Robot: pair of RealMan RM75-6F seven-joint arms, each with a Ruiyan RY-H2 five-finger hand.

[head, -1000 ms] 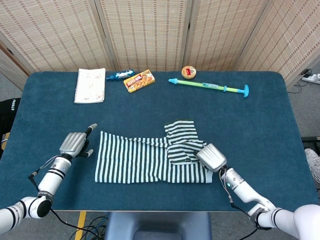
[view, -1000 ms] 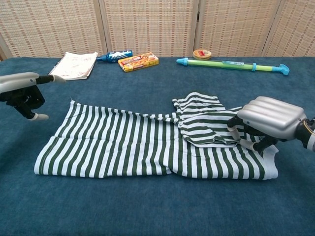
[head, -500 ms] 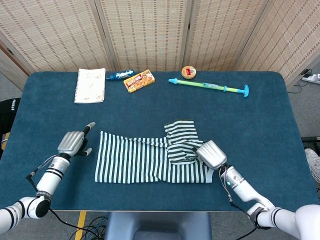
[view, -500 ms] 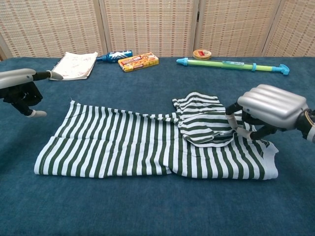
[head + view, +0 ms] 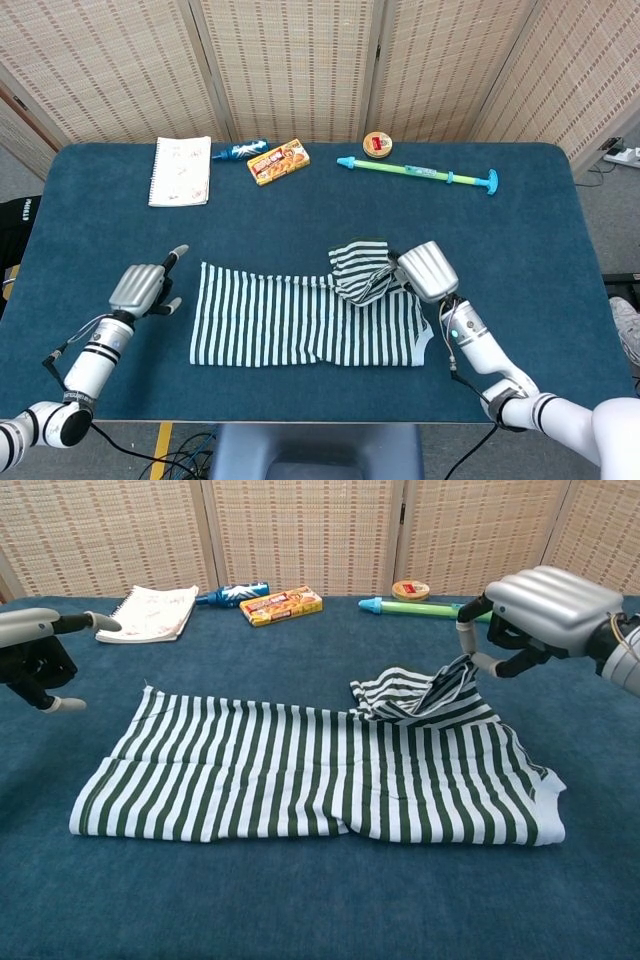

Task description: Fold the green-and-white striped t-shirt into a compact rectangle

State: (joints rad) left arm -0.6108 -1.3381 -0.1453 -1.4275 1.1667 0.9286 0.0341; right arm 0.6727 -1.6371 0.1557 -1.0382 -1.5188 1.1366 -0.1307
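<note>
My right hand (image 5: 535, 615) pinches the sleeve of the striped t-shirt (image 5: 300, 770), which lies spread mid-table; limp and light, it is best gripped at hems. My left hand (image 5: 35, 650) hovers beside it, holding nothing.

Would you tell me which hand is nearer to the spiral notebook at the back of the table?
Left. The left hand sits in front of the notebook, off the shirt's left edge; the right hand is far across, pinching the shirt's sleeve.
</note>
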